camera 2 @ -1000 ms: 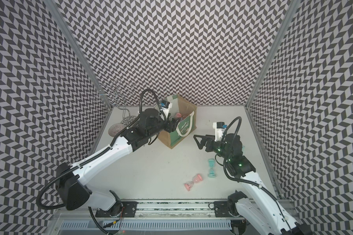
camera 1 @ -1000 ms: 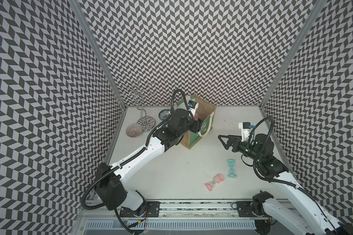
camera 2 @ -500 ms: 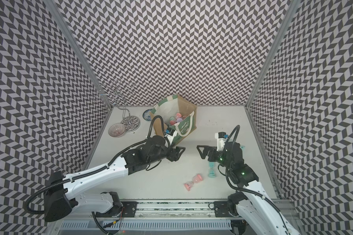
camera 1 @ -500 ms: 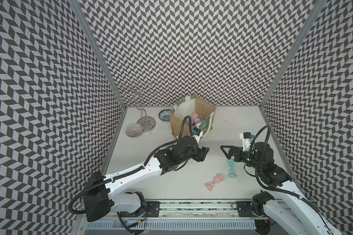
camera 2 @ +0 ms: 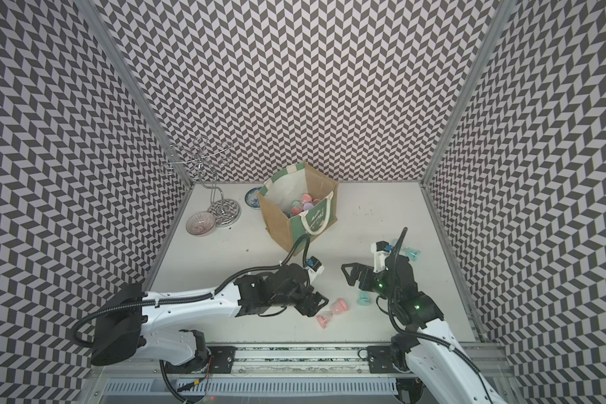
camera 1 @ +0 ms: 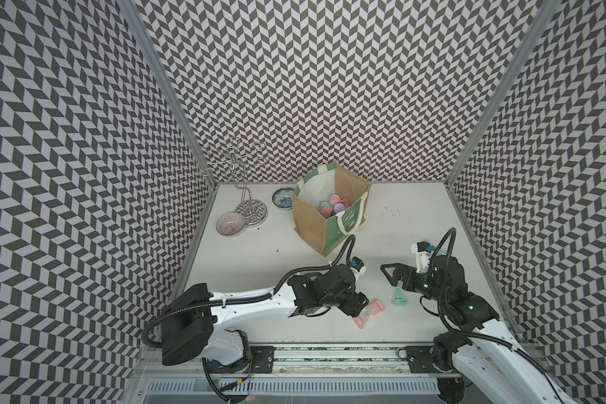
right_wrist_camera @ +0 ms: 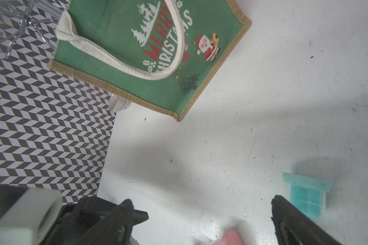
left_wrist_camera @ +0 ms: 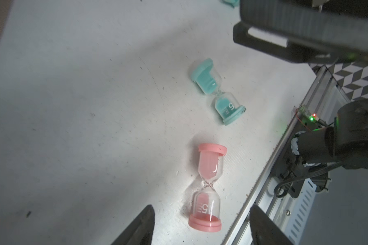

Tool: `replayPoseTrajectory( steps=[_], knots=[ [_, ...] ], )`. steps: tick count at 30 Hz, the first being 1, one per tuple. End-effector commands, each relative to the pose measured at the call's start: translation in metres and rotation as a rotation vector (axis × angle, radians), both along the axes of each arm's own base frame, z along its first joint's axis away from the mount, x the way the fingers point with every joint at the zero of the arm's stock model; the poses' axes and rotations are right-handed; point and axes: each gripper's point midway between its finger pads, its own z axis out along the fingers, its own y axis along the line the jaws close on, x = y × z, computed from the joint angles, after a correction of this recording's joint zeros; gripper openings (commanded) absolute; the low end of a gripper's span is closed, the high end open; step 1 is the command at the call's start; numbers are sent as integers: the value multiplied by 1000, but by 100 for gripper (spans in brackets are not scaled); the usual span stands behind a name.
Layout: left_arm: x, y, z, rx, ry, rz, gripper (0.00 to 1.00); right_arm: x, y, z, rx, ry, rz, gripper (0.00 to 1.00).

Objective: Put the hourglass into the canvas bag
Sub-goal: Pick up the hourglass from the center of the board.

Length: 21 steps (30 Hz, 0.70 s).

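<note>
A: Start at the left. What stands left of the canvas bag?

B: Farthest from it, by the left wall, there's a ribbed pinkish glass bowl (camera 1: pixel 229 224). Next to that is a chrome wire stand (camera 1: pixel 252 212) on a round base. Then a small blue-patterned dish (camera 1: pixel 277 201), just beside the bag's back left corner.

A: The bag itself?

B: The canvas bag (camera 1: pixel 310 224) is upright toward the back of the white table (camera 1: pixel 252 259), mouth open. Its green "Merry Christmas" panel is turned toward the right arm's side, and a white rope handle hangs over it. Inside are coloured round ends (camera 1: pixel 333 207) in pink, teal and lilac, too small to name.

A: In front of the bag?

B: The left gripper (camera 1: pixel 360 305) is low over the table, well in front of the bag, near the front edge. Its fingers are spread and hold nothing. In the left wrist view the pink hourglass (left_wrist_camera: pixel 208 188) lies on its side, with one cap between the two fingertips and clear of both.

A: So it's outside the bag?

B: Yes, on the table, well apart from the bag. Just to its right a teal hourglass (camera 1: pixel 397 298) also lies on its side, near the pink one but not touching it.

A: Right arm?

B: The right gripper (camera 1: pixel 389 280) hovers above that teal one, jaws wide apart and empty, pointing toward the left arm. Farther right of the bag, a second teal hourglass (camera 2: pixel 409 252) shows partly behind that arm's wrist.
</note>
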Motion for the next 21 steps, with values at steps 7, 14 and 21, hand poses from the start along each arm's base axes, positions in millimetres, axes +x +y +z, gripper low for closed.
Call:
replayPoseTrajectory(
  steps=[7, 14, 21],
  knots=[
    [-38, -2, -51, 147, 100, -61, 71, -1, 0, -5, 23, -10, -10, 99],
    [-32, -5, -83, 269, 68, -25, 67, 2, -2, -9, 27, -23, -25, 99],
    [-30, -7, -100, 310, 58, -7, 61, 3, -3, -11, 28, -28, -34, 99]
  ],
)
